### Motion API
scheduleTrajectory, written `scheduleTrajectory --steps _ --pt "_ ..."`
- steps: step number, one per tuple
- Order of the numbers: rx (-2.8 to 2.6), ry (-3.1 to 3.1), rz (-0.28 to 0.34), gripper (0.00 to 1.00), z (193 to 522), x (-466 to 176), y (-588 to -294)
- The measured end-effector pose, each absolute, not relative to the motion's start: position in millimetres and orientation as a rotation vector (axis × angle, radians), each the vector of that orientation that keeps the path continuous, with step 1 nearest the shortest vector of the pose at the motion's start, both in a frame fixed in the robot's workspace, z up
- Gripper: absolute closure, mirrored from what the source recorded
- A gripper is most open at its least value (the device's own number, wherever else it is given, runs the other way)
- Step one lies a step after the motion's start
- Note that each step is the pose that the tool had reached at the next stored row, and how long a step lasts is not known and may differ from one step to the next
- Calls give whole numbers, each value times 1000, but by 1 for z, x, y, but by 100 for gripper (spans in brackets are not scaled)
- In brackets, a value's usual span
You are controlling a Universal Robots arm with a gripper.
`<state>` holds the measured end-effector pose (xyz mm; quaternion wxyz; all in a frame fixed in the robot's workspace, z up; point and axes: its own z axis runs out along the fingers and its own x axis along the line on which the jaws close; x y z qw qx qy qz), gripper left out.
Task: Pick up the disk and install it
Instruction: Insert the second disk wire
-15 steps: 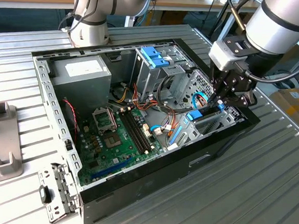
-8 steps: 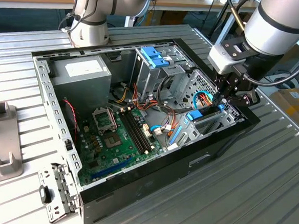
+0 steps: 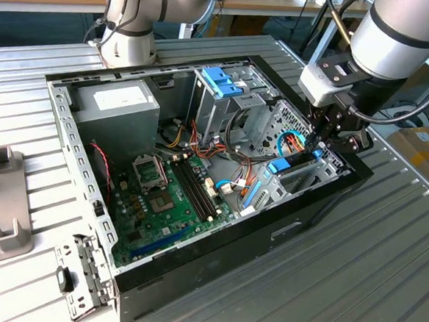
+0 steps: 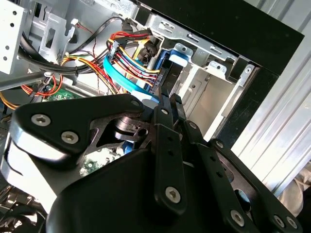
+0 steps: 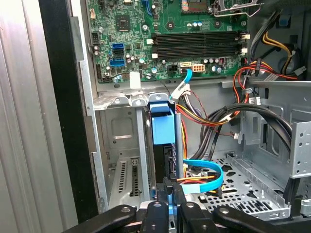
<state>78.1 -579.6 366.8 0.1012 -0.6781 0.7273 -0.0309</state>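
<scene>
One gripper was in evidence, lowered into the open computer case near the corner at the exterior view's right. In both wrist views its black fingers stood close together, narrowed onto the rear edge of the disk. The disk stood on edge in its blue carrier, seated in the metal drive bay beside the case wall. In the second wrist view the fingers met the blue carrier end of the disk, with the bay's silver sheet metal just beyond.

A light-blue flat data cable curved just beside the disk, near a bundle of red, yellow and black wires. Further into the case lay the green motherboard with its black memory slots. The grey power-supply box sat in the corner well apart from the disk, at the exterior view's left. A blue bracket topped the upright metal cage between the two. The case rested on a ribbed metal bench. A grey fixture block stood on the bench at the exterior view's left edge.
</scene>
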Motion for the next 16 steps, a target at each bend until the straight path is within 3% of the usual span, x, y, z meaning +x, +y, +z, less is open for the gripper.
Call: scheduleTrajectory --steps 4,16 --pt "-1979 2131 -43 84 367 76 -581" --pt "-2007 2100 -34 84 365 70 -581"
